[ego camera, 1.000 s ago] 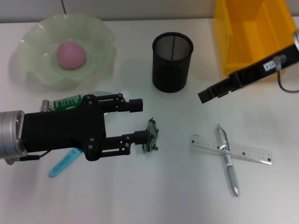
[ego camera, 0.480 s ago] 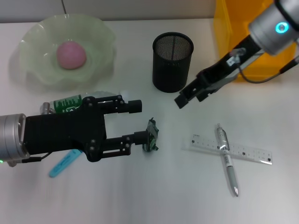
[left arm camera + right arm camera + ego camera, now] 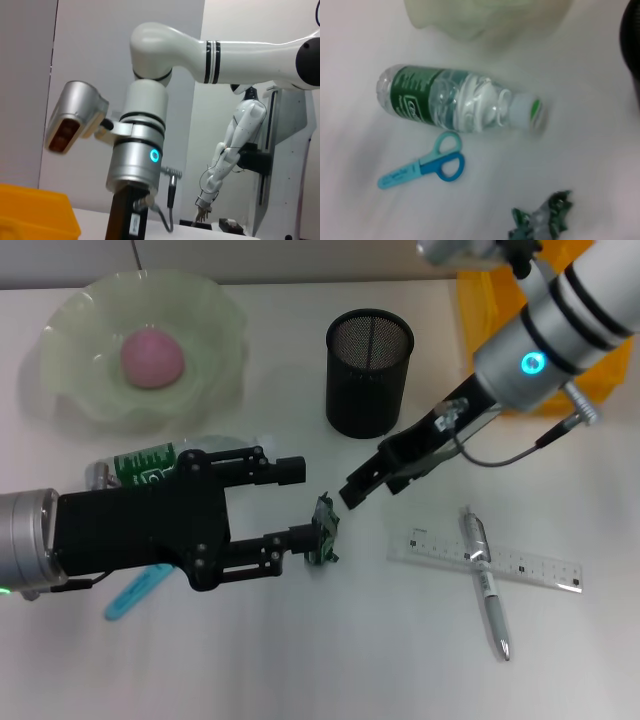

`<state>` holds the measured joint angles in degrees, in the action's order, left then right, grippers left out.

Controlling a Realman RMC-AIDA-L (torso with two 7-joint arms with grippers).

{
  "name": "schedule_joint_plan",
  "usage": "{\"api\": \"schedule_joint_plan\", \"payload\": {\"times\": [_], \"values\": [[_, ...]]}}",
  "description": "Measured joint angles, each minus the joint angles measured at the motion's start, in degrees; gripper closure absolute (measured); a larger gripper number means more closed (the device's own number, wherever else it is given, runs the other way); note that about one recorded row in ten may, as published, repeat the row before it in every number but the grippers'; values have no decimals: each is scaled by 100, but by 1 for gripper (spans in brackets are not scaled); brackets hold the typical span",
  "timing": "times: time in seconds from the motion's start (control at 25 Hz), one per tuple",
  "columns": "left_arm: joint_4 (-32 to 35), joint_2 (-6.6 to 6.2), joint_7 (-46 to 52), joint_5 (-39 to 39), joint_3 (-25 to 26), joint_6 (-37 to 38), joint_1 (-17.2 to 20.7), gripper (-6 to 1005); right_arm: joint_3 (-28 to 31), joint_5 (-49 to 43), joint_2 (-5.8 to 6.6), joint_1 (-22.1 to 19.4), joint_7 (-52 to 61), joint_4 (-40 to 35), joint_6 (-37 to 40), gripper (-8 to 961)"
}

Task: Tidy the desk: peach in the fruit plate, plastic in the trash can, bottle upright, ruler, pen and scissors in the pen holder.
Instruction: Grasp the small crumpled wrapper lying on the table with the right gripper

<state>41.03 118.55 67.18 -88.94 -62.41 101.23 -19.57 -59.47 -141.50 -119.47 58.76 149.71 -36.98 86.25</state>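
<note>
Plastic wrapper crumpled on desk, well below lower finger of partly open, empty left gripper. Beyond, right gripper hovering above desk, open. Farther back: pen holder, trash can.

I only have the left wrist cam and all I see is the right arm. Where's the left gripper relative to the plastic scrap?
Observer: In the head view the left gripper is open. The green plastic scrap sits well below its lower fingertip, not between the fingers.
Operator: Is the bottle upright yet?
Observer: No. The right wrist view shows the bottle lying on its side, with the scissors beside it but not touching.
Operator: Where's the right gripper?
Observer: The right gripper is over the table, between the pen holder and the scrap.
</note>
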Motion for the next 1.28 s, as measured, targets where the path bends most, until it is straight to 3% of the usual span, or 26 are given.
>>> {"api": "schedule_joint_plan", "payload": {"times": [0.4, 1.28], "values": [[-153, 1, -83, 8, 1, -8, -60, 359, -585, 703, -11, -59, -122, 454, -715, 195], [-309, 9, -181, 8, 11, -148, -83, 361, -1121, 1435, -43, -59, -352, 1043, -1490, 197]]}}
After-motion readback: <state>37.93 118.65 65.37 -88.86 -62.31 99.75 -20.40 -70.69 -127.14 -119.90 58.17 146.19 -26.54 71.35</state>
